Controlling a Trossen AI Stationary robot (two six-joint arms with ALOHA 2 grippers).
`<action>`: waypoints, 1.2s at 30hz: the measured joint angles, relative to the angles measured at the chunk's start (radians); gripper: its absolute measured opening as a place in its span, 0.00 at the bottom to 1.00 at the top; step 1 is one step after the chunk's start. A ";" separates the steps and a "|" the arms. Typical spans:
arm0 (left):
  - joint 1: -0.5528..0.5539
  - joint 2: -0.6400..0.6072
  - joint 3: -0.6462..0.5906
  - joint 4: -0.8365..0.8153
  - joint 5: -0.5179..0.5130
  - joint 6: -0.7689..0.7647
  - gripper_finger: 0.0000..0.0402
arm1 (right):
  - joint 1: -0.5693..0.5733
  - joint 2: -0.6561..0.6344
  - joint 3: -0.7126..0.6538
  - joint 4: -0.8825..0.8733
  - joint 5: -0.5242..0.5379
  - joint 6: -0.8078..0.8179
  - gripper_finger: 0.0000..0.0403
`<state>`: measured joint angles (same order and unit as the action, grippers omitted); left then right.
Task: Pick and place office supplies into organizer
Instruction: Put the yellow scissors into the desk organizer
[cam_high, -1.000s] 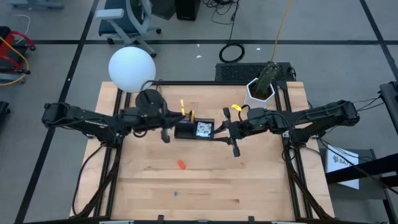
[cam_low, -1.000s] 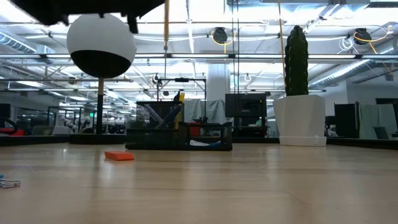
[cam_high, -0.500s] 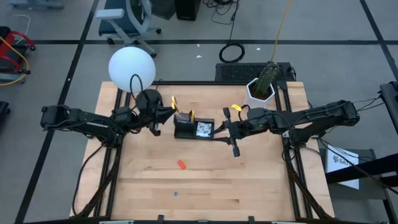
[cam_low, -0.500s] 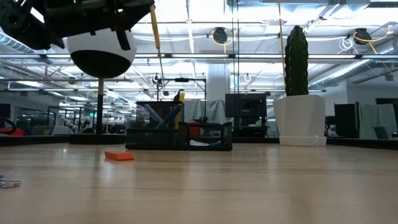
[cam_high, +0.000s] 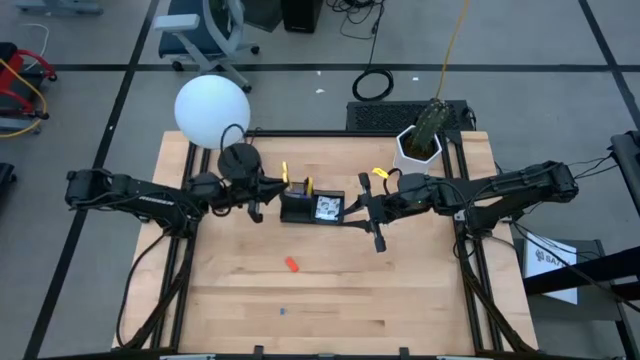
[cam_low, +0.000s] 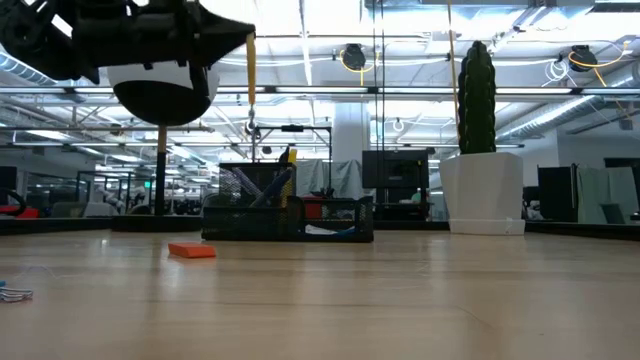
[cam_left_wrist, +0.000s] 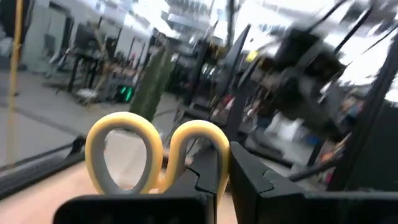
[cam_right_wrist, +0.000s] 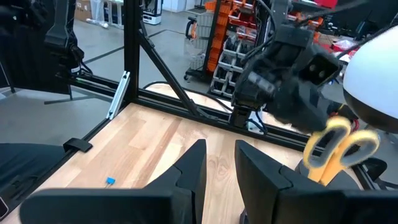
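- Gripping the yellow-handled scissors (cam_high: 284, 178), the left gripper (cam_high: 268, 187) hangs beside the organizer (cam_high: 311, 208).
- Right gripper (cam_high: 362, 209) waits opposite, jaws slightly parted, empty.

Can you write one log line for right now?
left tool: shut on scissors; scissors: in air near organizer; right tool: open, beside organizer
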<state>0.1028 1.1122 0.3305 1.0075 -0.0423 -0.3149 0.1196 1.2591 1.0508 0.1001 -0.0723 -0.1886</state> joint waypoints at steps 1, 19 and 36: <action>0.001 0.001 0.000 -0.025 -0.008 0.008 0.05 | 0.000 0.000 0.000 0.000 0.000 -0.003 0.19; 0.034 0.000 0.000 -0.096 -0.011 0.080 0.07 | 0.000 0.000 0.000 0.000 0.000 -0.007 0.19; 0.034 0.049 0.000 -0.068 -0.003 0.016 0.21 | 0.000 0.000 0.000 0.000 0.001 -0.007 0.19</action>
<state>0.1371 1.1610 0.3302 0.9390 -0.0452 -0.2986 0.1196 1.2591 1.0508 0.1001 -0.0713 -0.1955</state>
